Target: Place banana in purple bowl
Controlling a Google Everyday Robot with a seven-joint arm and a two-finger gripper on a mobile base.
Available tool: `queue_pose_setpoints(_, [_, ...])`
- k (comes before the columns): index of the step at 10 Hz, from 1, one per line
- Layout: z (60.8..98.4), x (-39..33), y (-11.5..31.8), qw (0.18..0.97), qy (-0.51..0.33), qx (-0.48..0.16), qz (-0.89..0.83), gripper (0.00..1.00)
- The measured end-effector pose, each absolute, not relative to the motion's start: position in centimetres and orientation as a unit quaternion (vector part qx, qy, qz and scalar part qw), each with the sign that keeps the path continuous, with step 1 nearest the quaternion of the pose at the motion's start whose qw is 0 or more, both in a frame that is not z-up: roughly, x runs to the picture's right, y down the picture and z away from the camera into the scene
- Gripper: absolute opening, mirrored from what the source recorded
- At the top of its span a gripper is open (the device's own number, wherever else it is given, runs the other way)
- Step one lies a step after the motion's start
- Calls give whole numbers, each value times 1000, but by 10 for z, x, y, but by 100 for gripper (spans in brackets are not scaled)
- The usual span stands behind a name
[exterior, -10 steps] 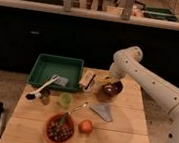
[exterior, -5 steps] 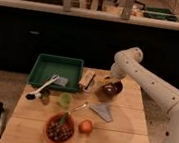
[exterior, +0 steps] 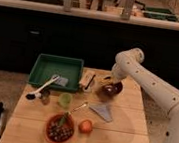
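- Yellow banana [exterior: 107, 80]: seen only as a pale bit at the back rim of the purple bowl [exterior: 111, 88], right under the gripper [exterior: 109, 81].
- Cannot tell if inside the bowl, on the rim, or held just above.
- Probably light, soft inside, with smooth, a bit slippery skin.
- Bruises if squeezed hard, so a gentle pinch is best.
- Best held across the middle, where thick and not so curved.
- Could roll or tip off the rim if let go too high.
- Gripper low over the back edge of the bowl, at the end of the white arm [exterior: 146, 84].
- Opening, not clenched; cannot tell if holding anything.
- Purple bowl small, round, dark and shiny inside; may slide if bumped.
- Wood table [exterior: 123, 137]: flat, pale, smooth, with bare room at the right and front.
- Green tray [exterior: 43, 66] at the back left, with a white spoon [exterior: 44, 85] lying across its front edge.
- Small box [exterior: 87, 80] between tray and bowl.
- Green cup [exterior: 65, 99] just in front of the tray.
- Orange bowl [exterior: 60, 128] with speckled bits at the front, red fruit [exterior: 86, 126] just beside.
- Grey cloth [exterior: 102, 112] near the middle.
- Dark counter wall [exterior: 48, 34] behind the table.
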State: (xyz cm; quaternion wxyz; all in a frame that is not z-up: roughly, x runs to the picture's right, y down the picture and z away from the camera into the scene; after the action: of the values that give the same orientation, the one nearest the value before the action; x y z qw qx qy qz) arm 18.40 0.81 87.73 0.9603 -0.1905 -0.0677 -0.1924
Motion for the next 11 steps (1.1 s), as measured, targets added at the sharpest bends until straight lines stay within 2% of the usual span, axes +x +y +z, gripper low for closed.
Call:
queue_pose_setpoints(4, [872,191,8,963,-62,-190,-179,74])
queue_pose_setpoints(5, [872,193,7,964,-61,-190,-175,79])
queue_pose_setpoints(11, [869,198,4,968,-66,-181,-160,80])
